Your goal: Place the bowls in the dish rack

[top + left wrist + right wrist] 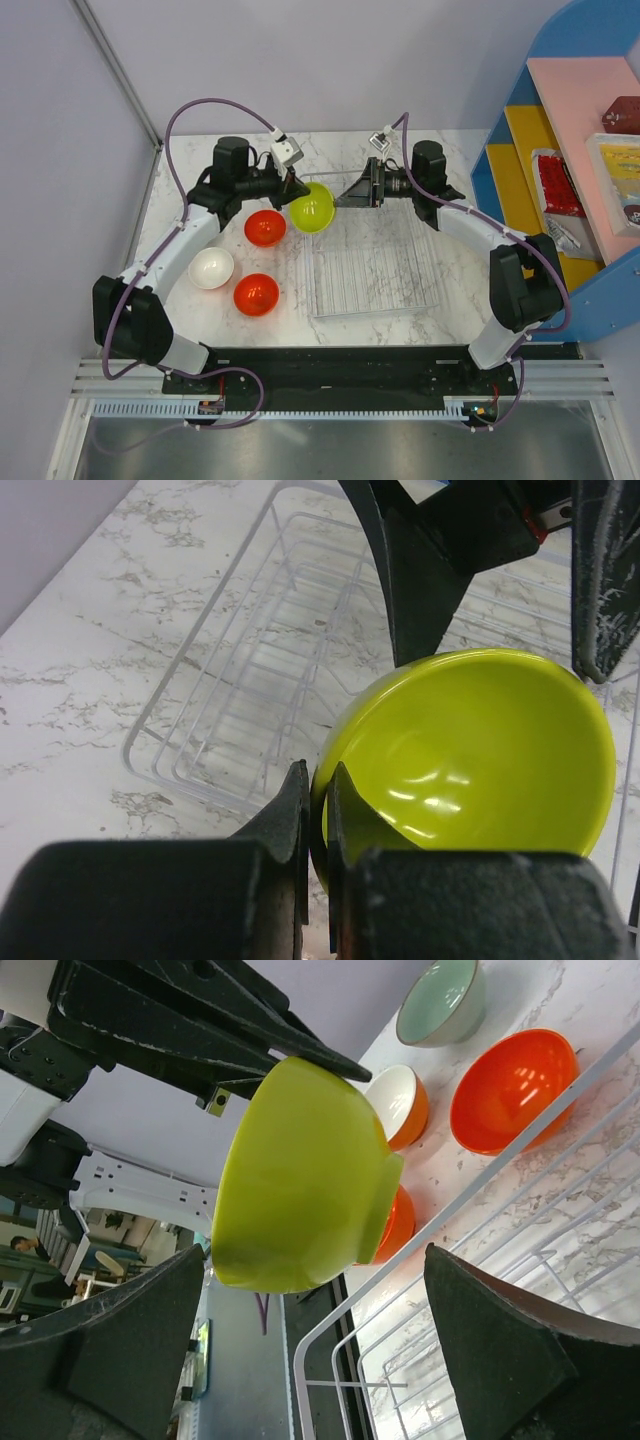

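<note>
The left gripper (318,780) is clamped tight on the rim of the lime-green bowl (480,750), which it holds tilted in the air. In the top view the bowl hangs over the upper left corner of the dish rack (380,312), so the ribs lie to its lower right. The right gripper (350,192), wide apart and empty, stands just right of the bowl.

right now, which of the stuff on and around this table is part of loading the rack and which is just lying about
Part of the job: lime-green bowl, held in the left fingers; far red-orange bowl; near red-orange bowl; white bowl; mint bowl; dish rack.
Just lying about: blue shelf unit and the packets on it.
</note>
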Tool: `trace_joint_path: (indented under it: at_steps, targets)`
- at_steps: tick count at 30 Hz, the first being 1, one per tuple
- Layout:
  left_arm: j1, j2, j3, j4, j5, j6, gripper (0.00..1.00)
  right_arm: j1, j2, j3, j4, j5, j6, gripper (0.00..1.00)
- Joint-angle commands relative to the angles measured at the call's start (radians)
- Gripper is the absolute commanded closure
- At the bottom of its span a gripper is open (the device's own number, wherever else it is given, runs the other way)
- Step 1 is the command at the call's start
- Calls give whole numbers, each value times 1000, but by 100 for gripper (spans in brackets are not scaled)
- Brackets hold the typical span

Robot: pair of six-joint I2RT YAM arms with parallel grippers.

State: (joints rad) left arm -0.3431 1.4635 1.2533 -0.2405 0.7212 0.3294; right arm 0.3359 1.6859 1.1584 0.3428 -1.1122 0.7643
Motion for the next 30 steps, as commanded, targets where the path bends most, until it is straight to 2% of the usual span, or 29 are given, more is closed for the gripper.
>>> trace_joint_path:
  at_steps: [1,13,24,30]
  targets:
    - [-19,-6,5,119,-74,-24,98,20,5,9,76,-70,23,2]
    - [-20,-17,-11,153,-78,-49,98,25,34,-26,255,-72,159,4]
    - [-27,-29,-20,142,-16,-62,98,25,34,-17,181,-25,61,3]
    - [-30,-34,-32,144,-8,-66,98,25,49,-12,200,-17,79,2]
